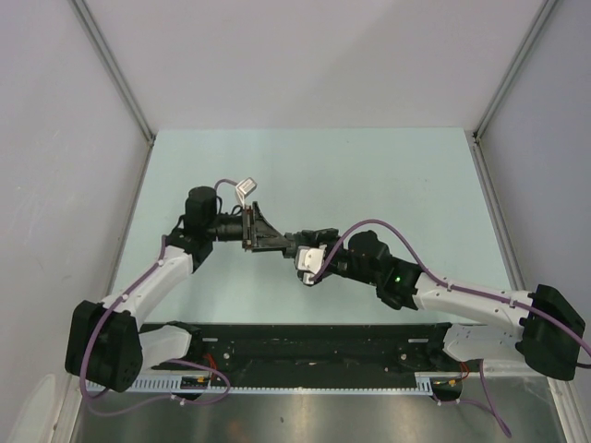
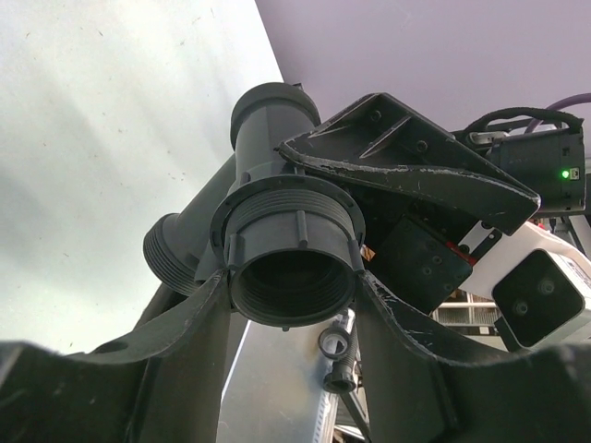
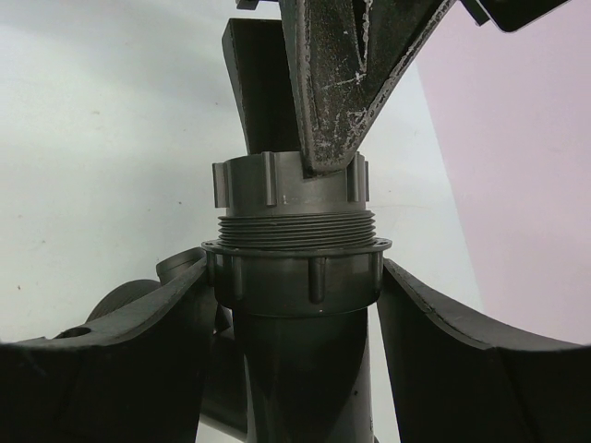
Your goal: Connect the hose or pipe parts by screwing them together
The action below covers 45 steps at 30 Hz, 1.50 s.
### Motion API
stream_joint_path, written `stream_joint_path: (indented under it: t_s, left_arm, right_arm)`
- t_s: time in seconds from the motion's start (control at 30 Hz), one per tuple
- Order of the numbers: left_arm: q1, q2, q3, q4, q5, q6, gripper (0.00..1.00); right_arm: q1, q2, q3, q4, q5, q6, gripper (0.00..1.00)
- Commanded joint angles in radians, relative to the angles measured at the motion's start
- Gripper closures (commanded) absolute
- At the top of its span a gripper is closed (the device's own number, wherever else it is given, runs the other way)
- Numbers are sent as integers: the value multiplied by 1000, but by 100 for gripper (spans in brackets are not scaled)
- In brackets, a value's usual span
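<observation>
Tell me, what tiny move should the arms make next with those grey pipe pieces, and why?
Probably the right gripper should twist its Y-branched fitting a little further into the ribbed nut: a band of thread shows between them, so the joint looks only partly screwed.

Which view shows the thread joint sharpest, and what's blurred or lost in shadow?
Right wrist: threads crisp, own fingers dark and soft. Left wrist: fitting mouth sharp, inside shadowed. Top external: even light, dark parts blend together.
</observation>
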Motion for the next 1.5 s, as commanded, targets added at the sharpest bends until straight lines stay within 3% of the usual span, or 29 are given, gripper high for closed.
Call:
stream_joint_path:
  t_s: [0.0, 0.9, 1.23, 1.47]
  left_arm:
    - [-31, 6, 39, 4, -7, 47, 99]
    - [-132, 60, 67, -17, -33, 276, 100]
    - [-163, 93, 164, -258, -116, 436, 100]
    - [-161, 133, 188, -315, -97, 416, 100]
  right_arm:
    - [28, -13, 60, 124, -79, 24, 77]
    - [-9, -19, 110, -11, -309, 179, 85]
    - [-12, -40, 110, -65, -342, 173, 92]
    - [11, -47, 110, -85, -328, 144, 97]
